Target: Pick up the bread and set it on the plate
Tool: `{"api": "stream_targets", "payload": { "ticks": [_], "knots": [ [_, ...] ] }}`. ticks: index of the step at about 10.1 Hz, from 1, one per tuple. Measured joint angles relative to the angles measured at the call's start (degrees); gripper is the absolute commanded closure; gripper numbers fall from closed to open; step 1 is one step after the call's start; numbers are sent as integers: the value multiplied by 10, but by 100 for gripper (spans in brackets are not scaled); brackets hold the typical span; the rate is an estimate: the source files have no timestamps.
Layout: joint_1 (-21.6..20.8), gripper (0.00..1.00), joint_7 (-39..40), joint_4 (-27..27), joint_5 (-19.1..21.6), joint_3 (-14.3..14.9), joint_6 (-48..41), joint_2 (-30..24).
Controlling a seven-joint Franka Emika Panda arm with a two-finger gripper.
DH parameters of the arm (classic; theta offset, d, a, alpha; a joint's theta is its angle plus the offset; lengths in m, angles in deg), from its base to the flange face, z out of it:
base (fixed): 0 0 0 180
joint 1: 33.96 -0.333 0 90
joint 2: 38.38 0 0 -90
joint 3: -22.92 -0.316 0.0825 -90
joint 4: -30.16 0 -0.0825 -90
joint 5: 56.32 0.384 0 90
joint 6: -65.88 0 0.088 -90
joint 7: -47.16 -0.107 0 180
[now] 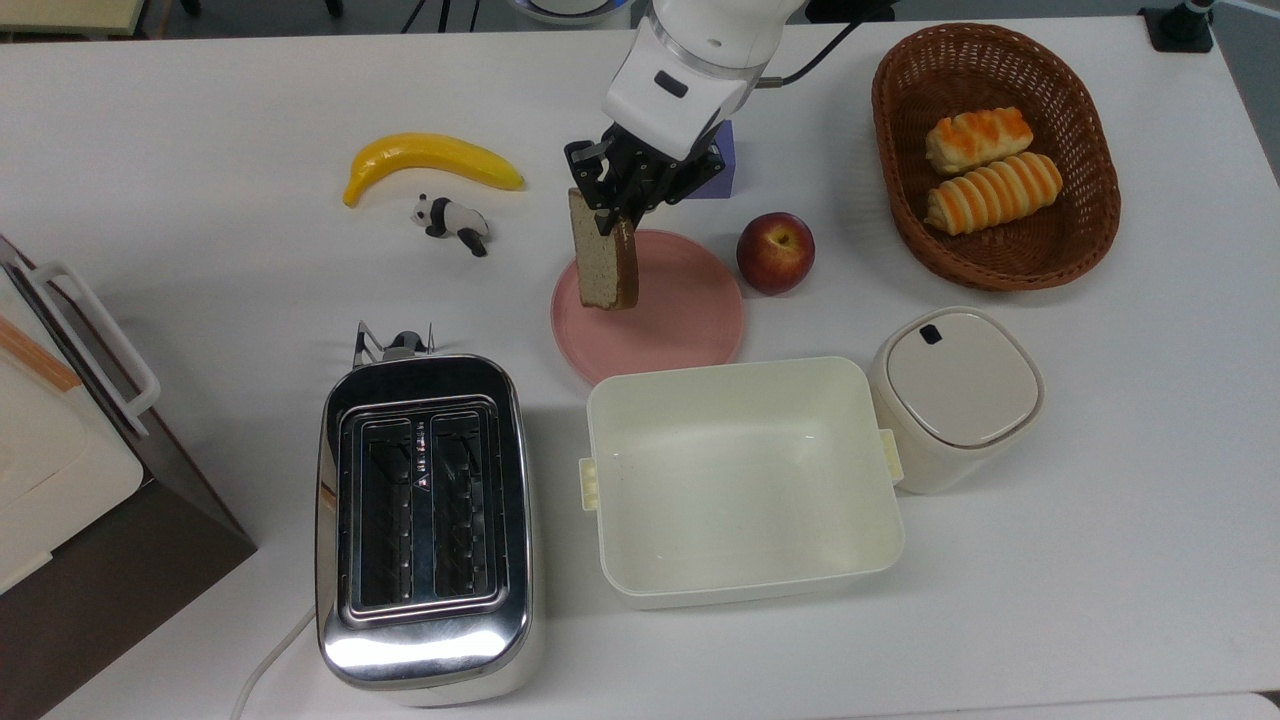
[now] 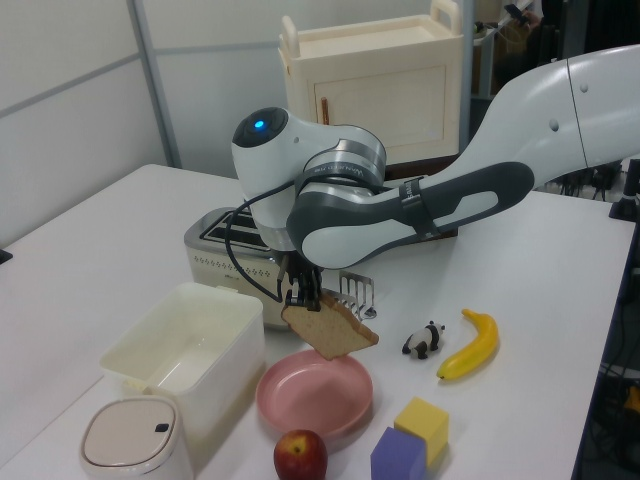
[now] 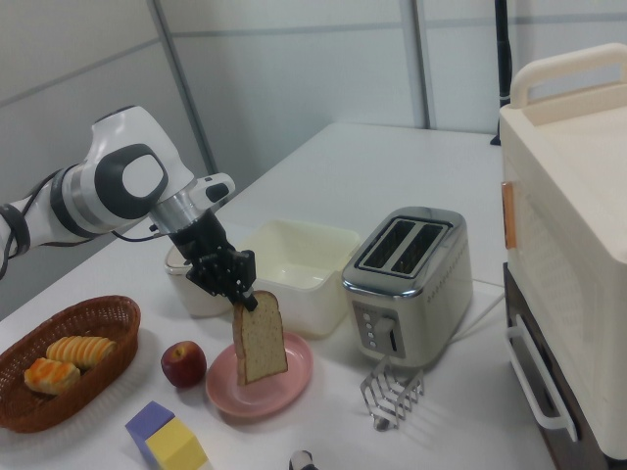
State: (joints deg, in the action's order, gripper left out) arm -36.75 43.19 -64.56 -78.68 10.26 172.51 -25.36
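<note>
Above the round, shallow pink plate [image 1: 660, 320] hangs the flat slice of light-brown wholemeal bread with a darker crust [image 1: 603, 262], pinched at its upper corner by the black two-finger gripper [image 1: 618, 208] of the white robot arm [image 2: 400, 195]; the jaws are closed down to the thickness of the slice and hold nothing else. In the left view the slice [image 2: 329, 327] tilts and sits clear of the plate [image 2: 318, 398], with a gap between its lowest edge and the pink surface, and in the right view it [image 3: 260, 338] hangs nearly upright over the plate [image 3: 289, 382]. From the top view the bread appears edge-on over the plate's left part. A red apple [image 1: 775, 252] rests just beside the plate on the top view's right, and a purple block [image 1: 722, 160] sits near it, partly behind the gripper. A large cream rectangular tub [image 1: 740, 478] lies just below the plate in the top view, with a cream lidded canister [image 1: 955, 395] beside it and a shiny chrome two-slot toaster [image 1: 425, 520] to the top view's left. A yellow banana [image 1: 430, 160] and a small panda figure [image 1: 452, 222] lie well apart from the plate, and an oval brown wicker basket [image 1: 1085, 245] holds two orange-striped rolls [image 1: 990, 165].
</note>
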Motion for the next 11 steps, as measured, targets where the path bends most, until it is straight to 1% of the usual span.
{"api": "stream_targets", "payload": {
  "ticks": [8,10,11],
  "knots": [
    [1,0,0,1,-1,0,0,-1],
    [13,0,-10,17,1,7,-18,-23],
    [30,0,-11,47,27,14,-66,-54]
  ]
}}
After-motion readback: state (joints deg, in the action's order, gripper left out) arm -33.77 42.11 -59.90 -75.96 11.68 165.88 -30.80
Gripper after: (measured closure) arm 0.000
